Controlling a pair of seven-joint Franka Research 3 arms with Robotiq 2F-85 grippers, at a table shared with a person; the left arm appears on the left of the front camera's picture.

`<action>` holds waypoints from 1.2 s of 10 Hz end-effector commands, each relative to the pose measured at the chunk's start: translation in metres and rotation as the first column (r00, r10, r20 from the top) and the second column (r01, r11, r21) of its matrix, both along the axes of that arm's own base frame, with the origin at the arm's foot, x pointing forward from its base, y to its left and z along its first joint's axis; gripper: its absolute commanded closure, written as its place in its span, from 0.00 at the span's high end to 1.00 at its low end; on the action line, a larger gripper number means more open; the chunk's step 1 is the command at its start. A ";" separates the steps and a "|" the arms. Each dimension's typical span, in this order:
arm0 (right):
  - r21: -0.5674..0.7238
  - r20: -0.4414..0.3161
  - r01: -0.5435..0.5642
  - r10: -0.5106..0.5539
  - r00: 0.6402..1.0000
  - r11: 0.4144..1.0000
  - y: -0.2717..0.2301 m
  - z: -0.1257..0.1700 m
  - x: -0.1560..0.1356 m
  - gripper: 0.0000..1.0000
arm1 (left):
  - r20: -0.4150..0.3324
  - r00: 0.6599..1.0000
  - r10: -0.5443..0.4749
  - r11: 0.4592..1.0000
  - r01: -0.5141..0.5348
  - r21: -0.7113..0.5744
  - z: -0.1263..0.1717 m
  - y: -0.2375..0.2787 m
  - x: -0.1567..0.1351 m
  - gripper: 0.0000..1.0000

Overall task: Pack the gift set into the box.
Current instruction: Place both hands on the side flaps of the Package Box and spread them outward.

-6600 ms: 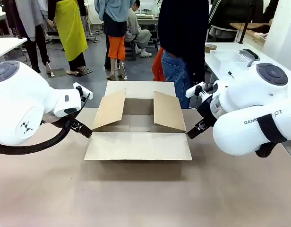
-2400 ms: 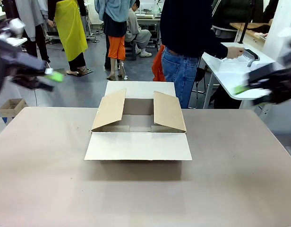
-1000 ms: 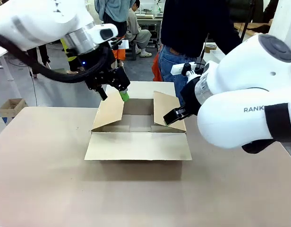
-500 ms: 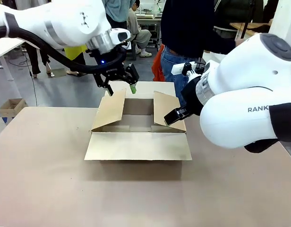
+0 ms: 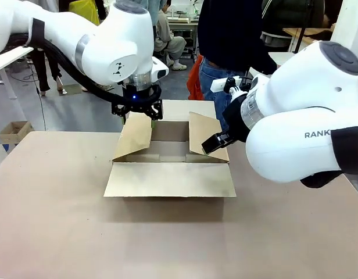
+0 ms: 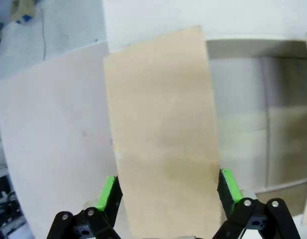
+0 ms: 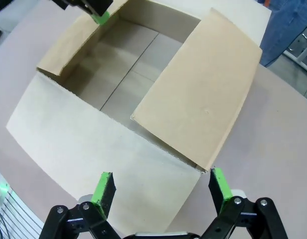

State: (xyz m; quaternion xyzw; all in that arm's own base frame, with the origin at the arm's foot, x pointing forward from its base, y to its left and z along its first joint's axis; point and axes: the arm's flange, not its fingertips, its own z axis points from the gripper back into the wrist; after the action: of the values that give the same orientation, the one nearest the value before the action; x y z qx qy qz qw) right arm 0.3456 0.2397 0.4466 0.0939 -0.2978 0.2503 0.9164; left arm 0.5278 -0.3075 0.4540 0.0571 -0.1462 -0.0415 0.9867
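box mid-surface, flaps open, inside bare. left end effector spread astride left flap; right end effector spread above right flap. judged early: gift set not yet packed, closing left.

Both arms logged: white, rounded shells. L arm: black cable alongside, black band, small black logo, blue LED just behind jaws. R arm: grey joint cap, black "RANK" print, black strap. L gripper, R gripper: I see black links, green pads, silver screws at finger bases.
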 end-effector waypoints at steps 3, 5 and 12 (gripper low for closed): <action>0.005 0.002 0.013 -0.013 1.000 1.000 0.003 -0.001 -0.001 1.00 | -0.025 1.000 0.009 1.000 -0.009 0.020 -0.011 -0.016 0.009 1.00; 0.005 0.002 0.013 -0.013 1.000 1.000 0.003 -0.001 -0.001 1.00 | -0.030 1.000 0.001 1.000 -0.001 0.021 -0.015 -0.020 0.010 1.00; 0.005 0.002 0.013 -0.013 1.000 1.000 0.003 -0.001 -0.001 1.00 | -0.086 0.996 0.035 0.992 -0.024 0.127 -0.036 -0.026 0.024 1.00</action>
State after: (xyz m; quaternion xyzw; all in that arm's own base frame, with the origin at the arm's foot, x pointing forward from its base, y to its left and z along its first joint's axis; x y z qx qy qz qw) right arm 0.3457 0.2396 0.4465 0.0940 -0.2976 0.2500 0.9166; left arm 0.5509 -0.3329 0.4117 0.0959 -0.0926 -0.0448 0.9901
